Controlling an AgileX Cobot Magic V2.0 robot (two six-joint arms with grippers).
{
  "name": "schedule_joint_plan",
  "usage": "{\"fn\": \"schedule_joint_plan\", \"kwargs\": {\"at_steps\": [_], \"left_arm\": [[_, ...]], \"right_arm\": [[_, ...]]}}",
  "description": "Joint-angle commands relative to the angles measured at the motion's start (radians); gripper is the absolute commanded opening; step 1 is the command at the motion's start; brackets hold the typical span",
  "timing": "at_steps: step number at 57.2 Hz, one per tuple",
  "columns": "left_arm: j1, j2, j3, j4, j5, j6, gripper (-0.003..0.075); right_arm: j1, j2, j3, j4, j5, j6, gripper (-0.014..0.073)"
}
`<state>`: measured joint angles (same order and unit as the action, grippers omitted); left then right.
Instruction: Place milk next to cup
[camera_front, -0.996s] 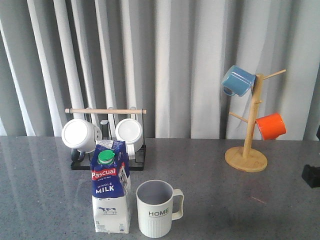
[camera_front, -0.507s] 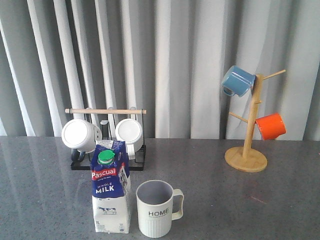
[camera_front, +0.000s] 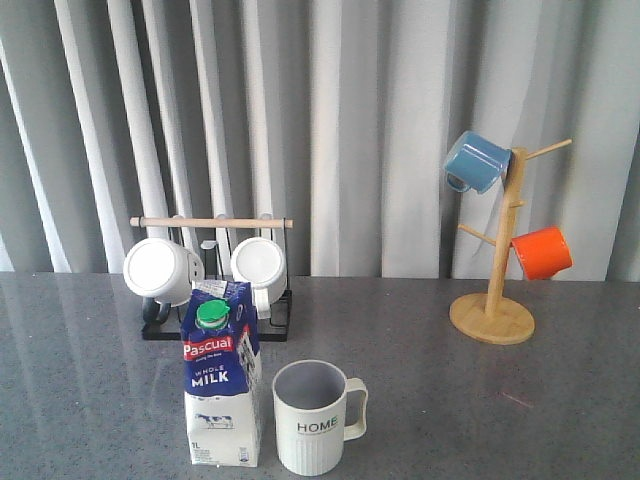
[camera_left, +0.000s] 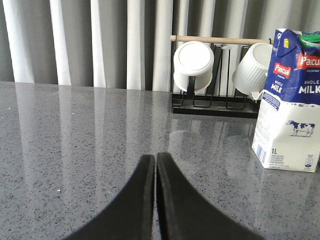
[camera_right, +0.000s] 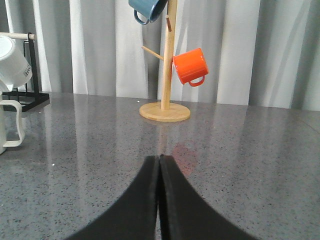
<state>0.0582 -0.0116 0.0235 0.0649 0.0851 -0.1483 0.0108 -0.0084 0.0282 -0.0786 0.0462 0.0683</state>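
The milk carton (camera_front: 222, 375) stands upright on the grey table, just left of the off-white ribbed "HOME" cup (camera_front: 312, 418); a narrow gap separates them. The carton also shows in the left wrist view (camera_left: 291, 102), off to the side of the fingers. Only the cup's handle shows in the right wrist view (camera_right: 11, 124). My left gripper (camera_left: 155, 156) is shut and empty, low over bare table. My right gripper (camera_right: 160, 157) is shut and empty over bare table. Neither gripper shows in the front view.
A black rack (camera_front: 215, 300) with two plain white mugs stands behind the carton. A wooden mug tree (camera_front: 495, 265) with a blue mug (camera_front: 476, 161) and an orange mug (camera_front: 541, 252) stands at the back right. Grey curtains hang behind the table.
A dark part of the right arm at the front view's right edge earlier has left the view. The carton and the cup have not moved.
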Motion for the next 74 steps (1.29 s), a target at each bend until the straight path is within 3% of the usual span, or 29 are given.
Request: {"fn": "schedule_joint_plan", "kwargs": {"at_steps": [1, 74], "left_arm": [[0.0, -0.012, -0.021, -0.001, -0.067, -0.001, -0.0006], [-0.001, -0.012, -0.021, -0.001, -0.067, -0.001, -0.0006]], "right_arm": [[-0.004, -0.018, 0.01, -0.001, -0.061, 0.012, -0.0008], [-0.004, -0.018, 0.01, -0.004, -0.046, 0.019, -0.0008]]}}
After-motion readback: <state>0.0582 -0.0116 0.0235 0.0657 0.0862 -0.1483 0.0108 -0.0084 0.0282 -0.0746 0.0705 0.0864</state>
